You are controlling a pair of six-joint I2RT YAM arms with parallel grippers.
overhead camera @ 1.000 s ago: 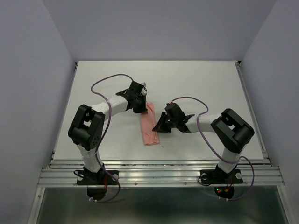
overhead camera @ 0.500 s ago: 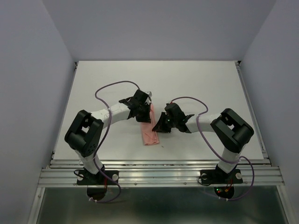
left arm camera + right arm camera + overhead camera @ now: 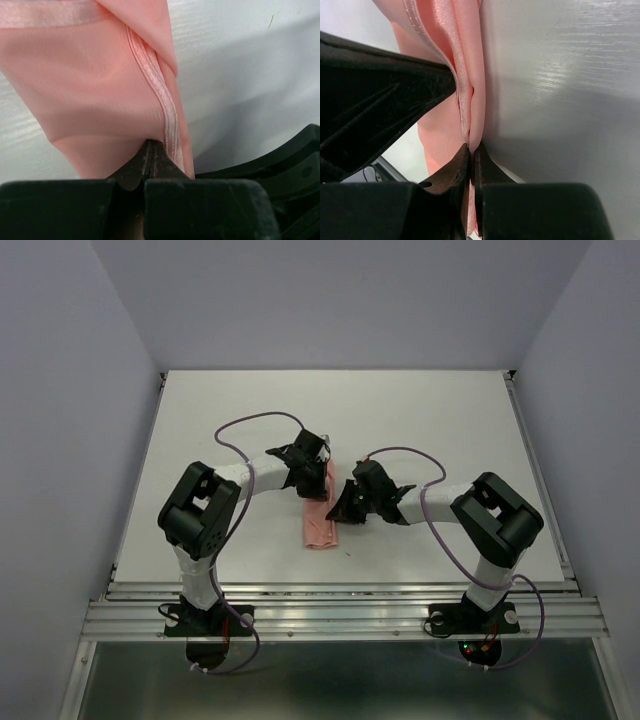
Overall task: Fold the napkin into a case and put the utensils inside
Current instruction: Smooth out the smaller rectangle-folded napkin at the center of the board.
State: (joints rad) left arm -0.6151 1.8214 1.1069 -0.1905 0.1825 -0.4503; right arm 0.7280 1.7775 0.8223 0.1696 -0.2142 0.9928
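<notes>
- Since a second ago the left hand (image 3: 312, 462) has swung rightward and a little toward the near edge of the desk (image 3: 440, 420), and its elbel has folded in closer to the base; the purple cable (image 3: 245, 425) on that arm now loops further right and a little closer to the near edge.
- Over the same second the right hand (image 3: 345, 505) and the napkin (image 3: 320, 527) stay where they were.
- Folded into a narrow layered strip, the napkin lies around the middle of the desk, its length running from the far edge toward the near edge, and its near end lies flat.
- Around the strip's mid-length the left hand is pressed together, its tips (image 3: 151, 146) pinching the pink cloth (image 3: 95, 90) just beside a satin hem (image 3: 161, 107) that runs away from the fingers.
- On the strip's right long side the right hand is also closed, its tips (image 3: 471, 148) nipping a raised fold of the cloth (image 3: 466, 60), whose layers stand up off the desk (image 3: 560, 100) there.
- Both hands touch the napkin and sit near each other, both around mid-length.
</notes>
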